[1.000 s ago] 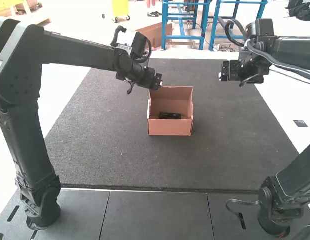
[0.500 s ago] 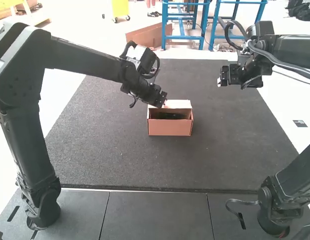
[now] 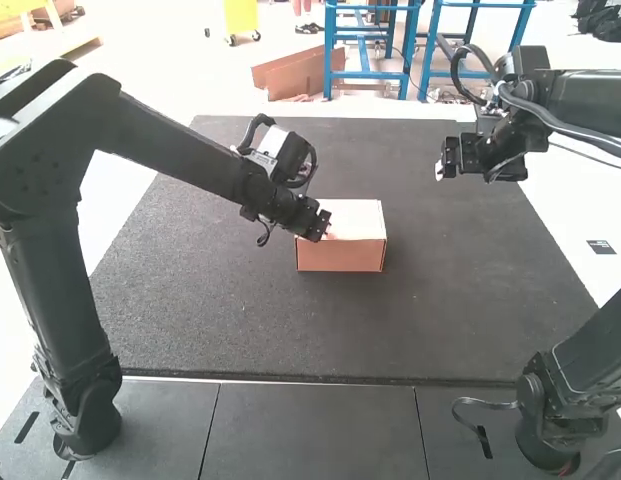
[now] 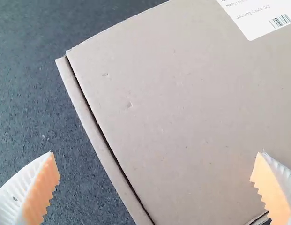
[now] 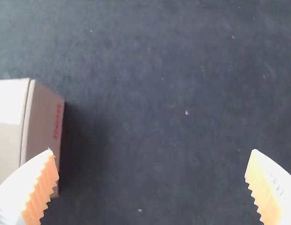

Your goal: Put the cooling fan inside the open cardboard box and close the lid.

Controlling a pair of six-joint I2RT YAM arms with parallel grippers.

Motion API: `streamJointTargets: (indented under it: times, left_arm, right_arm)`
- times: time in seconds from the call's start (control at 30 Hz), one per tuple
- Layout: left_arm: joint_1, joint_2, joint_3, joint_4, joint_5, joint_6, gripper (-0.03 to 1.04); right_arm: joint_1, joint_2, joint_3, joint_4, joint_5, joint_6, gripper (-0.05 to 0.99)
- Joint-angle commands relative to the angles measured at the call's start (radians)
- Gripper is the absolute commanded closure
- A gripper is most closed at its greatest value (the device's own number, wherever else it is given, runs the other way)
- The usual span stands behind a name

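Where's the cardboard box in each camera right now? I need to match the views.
High view: box at mid-mat, lid down, left gripper at its top left corner.
Left wrist view: the lid lies close under the camera, between the open fingers.
Right wrist view: box corner beside one finger.
Shared landmark: the dark mat under the box.
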Motion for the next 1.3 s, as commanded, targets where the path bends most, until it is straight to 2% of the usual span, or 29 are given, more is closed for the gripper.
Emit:
streamJointTargets:
  times: [0.0, 0.1, 0.13, 0.17, 0.23, 0.3, 0.37, 0.43, 0.47, 0.5, 0.57, 0.6, 0.67, 0.77, 1.0, 1.13, 1.27]
  left_arm:
    - [0.036, -0.093, 0.078, -0.020, -0.044, 0.015, 0.04]
    - [0.092, -0.202, 0.185, -0.021, -0.032, 0.016, 0.04]
    - [0.112, -0.230, 0.213, -0.017, -0.012, 0.015, 0.04]
    - [0.127, -0.250, 0.233, -0.020, 0.033, 0.013, 0.04]
    - [0.153, -0.277, 0.251, -0.024, 0.077, 0.013, 0.04]
    - [0.165, -0.302, 0.253, -0.046, 0.085, 0.012, 0.04]
    - [0.170, -0.333, 0.249, -0.100, 0.085, 0.022, 0.04]
    - [0.170, -0.373, 0.240, -0.138, 0.080, 0.018, 0.04]
    - [0.171, -0.396, 0.230, -0.138, 0.080, 0.021, 0.04]
    - [0.171, -0.422, 0.214, -0.127, 0.080, 0.019, 0.04]
    - [0.173, -0.482, 0.168, -0.093, 0.066, 0.013, 0.04]
    - [0.173, -0.517, 0.139, -0.084, 0.048, 0.012, 0.04]
    - [0.175, -0.583, 0.062, 0.009, 0.028, 0.003, 0.04]
    - [0.175, -0.689, -0.063, 0.094, 0.020, -0.016, 0.04]
    - [0.176, -0.929, -0.343, 0.249, -0.039, -0.010, 0.04]
    - [0.175, -1.057, -0.479, 0.289, -0.039, -0.010, 0.04]
    - [0.176, -1.155, -0.594, 0.312, -0.046, -0.010, 0.04]
  right_arm:
    - [-0.015, -0.062, 0.001, 0.055, -0.038, 0.022, 0.02]
    - [-0.012, -0.100, -0.014, 0.149, -0.061, 0.054, 0.02]
    - [-0.012, -0.112, -0.020, 0.178, -0.063, 0.054, 0.02]
    - [-0.010, -0.124, -0.028, 0.198, -0.058, 0.066, 0.02]
    - [-0.009, -0.150, -0.047, 0.230, -0.058, 0.134, 0.02]
    - [-0.004, -0.180, -0.057, 0.230, -0.095, 0.131, 0.02]
    - [-0.004, -0.204, -0.073, 0.229, -0.106, 0.129, 0.02]
    - [-0.004, -0.235, -0.105, 0.230, -0.078, 0.132, 0.02]
    - [-0.003, -0.256, -0.125, 0.249, -0.047, 0.135, 0.02]
    - [-0.003, -0.285, -0.149, 0.282, -0.041, 0.129, 0.02]
    - [-0.003, -0.348, -0.209, 0.400, 0.009, 0.120, 0.02]
    - [-0.003, -0.379, -0.244, 0.450, 0.014, 0.112, 0.02]
    - [-0.003, -0.437, -0.304, 0.520, 0.029, 0.094, 0.02]
    - [-0.003, -0.516, -0.384, 0.583, 0.062, 0.094, 0.02]
    - [-0.012, -0.680, -0.559, 0.686, 0.098, 0.077, 0.02]
    - [-0.015, -0.779, -0.680, 0.796, 0.123, 0.019, 0.02]
    - [-0.019, -0.856, -0.780, 0.850, 0.129, 0.016, 0.02]
